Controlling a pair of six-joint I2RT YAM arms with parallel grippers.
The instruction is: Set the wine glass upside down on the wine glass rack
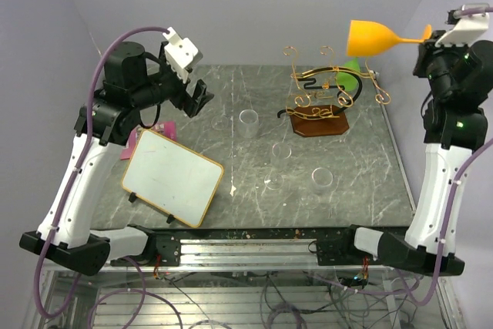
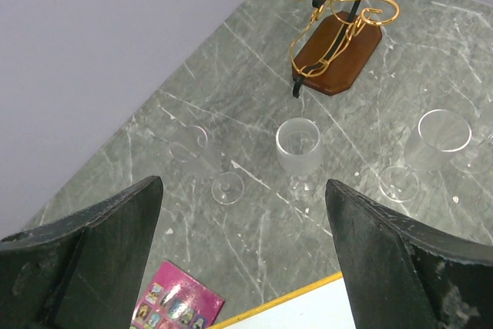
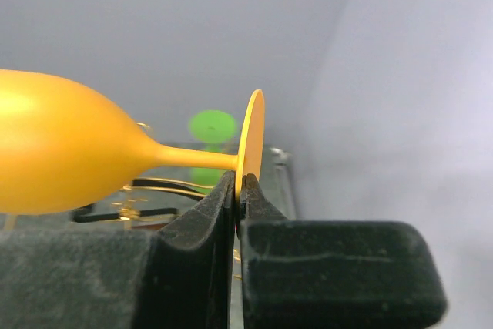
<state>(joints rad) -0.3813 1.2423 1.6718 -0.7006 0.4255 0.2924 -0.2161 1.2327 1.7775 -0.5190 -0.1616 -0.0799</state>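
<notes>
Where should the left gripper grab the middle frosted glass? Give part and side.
Probably the stem just under the bowl of the middle frosted glass, coming in level from the side facing the open left gripper. It stands upright, with free space around it.

No text, label or number was legible; the pink card [image 2: 181, 303] between the left end effector's [image 2: 243, 187] fingers showed only blurred pictures.

On the grey marbled desk [image 1: 370, 198] I count at least 3 clear wine glasses [image 1: 248, 121] standing upright mid-desk, a wood-framed whiteboard [image 1: 173, 177] near left, and a pink card [image 1: 128, 144] just beside it.
</notes>
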